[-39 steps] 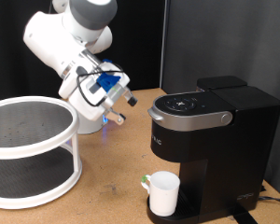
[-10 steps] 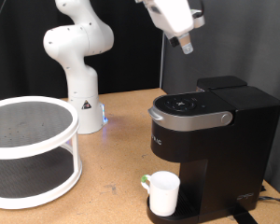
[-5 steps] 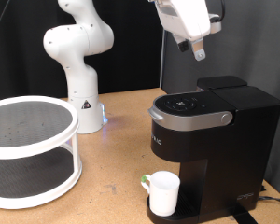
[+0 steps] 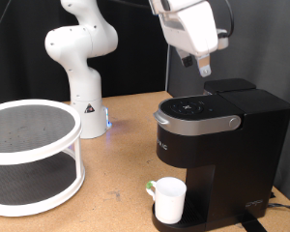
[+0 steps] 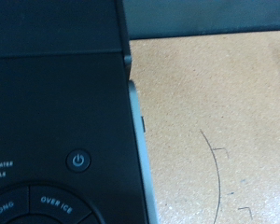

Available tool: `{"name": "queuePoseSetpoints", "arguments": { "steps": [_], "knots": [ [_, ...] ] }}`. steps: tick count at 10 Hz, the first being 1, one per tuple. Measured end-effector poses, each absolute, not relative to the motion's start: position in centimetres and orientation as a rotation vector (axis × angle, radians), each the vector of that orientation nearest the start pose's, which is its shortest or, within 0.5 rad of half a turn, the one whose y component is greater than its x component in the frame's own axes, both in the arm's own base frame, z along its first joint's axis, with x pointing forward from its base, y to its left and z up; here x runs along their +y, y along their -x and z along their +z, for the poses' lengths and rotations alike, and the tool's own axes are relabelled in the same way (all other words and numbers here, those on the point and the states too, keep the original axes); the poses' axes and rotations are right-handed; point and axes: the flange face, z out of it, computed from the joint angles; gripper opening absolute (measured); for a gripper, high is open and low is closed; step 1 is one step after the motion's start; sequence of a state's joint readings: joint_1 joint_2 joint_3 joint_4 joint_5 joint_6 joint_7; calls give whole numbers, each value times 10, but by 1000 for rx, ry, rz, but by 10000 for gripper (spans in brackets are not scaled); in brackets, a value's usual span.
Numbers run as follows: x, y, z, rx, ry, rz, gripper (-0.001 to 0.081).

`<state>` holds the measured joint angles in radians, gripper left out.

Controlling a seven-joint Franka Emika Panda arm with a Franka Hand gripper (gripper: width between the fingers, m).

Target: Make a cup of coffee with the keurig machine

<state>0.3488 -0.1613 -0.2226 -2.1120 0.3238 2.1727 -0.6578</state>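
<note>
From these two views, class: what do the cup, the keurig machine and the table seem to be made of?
The cup: probably glazed ceramic, plain white and smooth, though it could be plastic. The keurig machine: matte black plastic body with a silver-grey, metallic-looking band around its lid. The table: wood or fibreboard, a tan speckled surface with fine scratches in the wrist view.

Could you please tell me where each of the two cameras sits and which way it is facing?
Exterior view: off the arm, above table height, facing the keurig machine, the cup and a white two-tier rack; arm and gripper show above the machine.
Wrist view: looks down on the machine's button panel and wooden table; no fingers show.
Shared: the machine's top.
</note>
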Motion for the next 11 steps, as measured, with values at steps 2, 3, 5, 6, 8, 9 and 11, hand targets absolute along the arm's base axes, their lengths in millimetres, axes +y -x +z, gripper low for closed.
{"name": "queuePoseSetpoints", "arguments": {
  "steps": [2, 3, 5, 6, 8, 9, 11],
  "knots": [
    [73, -521, 493, -902, 2722, -381, 803],
    [73, -519, 486, -907, 2721, -362, 666],
    [72, -515, 470, -914, 2726, -354, 391],
    [71, -513, 461, -920, 2731, -364, 391],
    [71, -510, 448, -922, 2740, -376, 208],
    [71, -508, 443, -923, 2743, -379, 80],
    [71, -507, 437, -934, 2744, -390, 17]
  ]
}}
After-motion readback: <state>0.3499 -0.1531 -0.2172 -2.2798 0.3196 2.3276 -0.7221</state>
